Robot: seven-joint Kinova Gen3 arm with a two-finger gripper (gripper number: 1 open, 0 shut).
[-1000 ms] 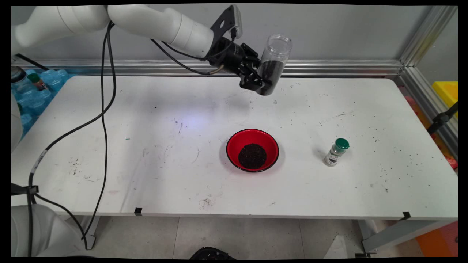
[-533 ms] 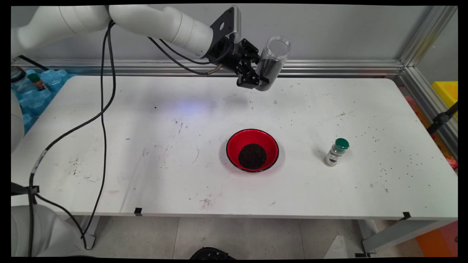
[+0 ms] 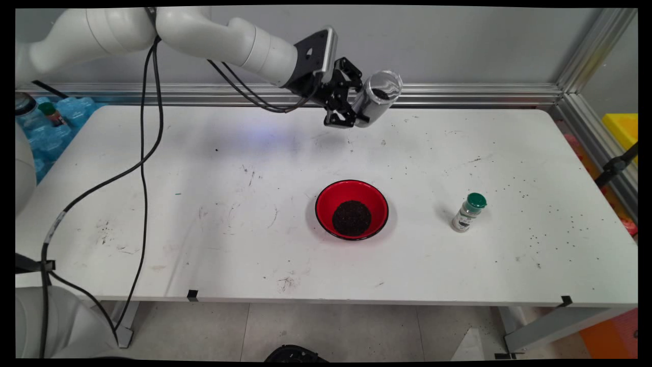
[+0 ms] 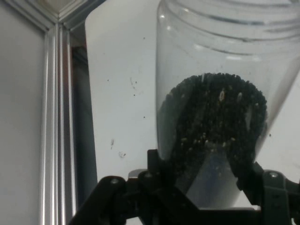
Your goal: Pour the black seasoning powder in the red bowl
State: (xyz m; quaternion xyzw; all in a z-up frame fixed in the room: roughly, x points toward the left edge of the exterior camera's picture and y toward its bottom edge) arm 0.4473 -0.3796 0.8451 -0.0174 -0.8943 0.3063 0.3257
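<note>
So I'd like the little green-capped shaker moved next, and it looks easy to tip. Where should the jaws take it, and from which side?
Probably straight from above, closing on the clear body of the shaker just under its green cap. It stands upright and alone on the table, well right of the red bowl, so there is room all round. The gripper holds the jar now.

Main view high, facing wall, hand view close, apparently sharing jar [image 3: 376,98] [image 4: 220,122]

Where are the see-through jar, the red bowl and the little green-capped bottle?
clear jar [image 3: 376,98], main view, its side wall.
red bowl [image 3: 372,196], main view, its inner red wall.
green-capped bottle [image 3: 476,200], main view, its cap.
</note>
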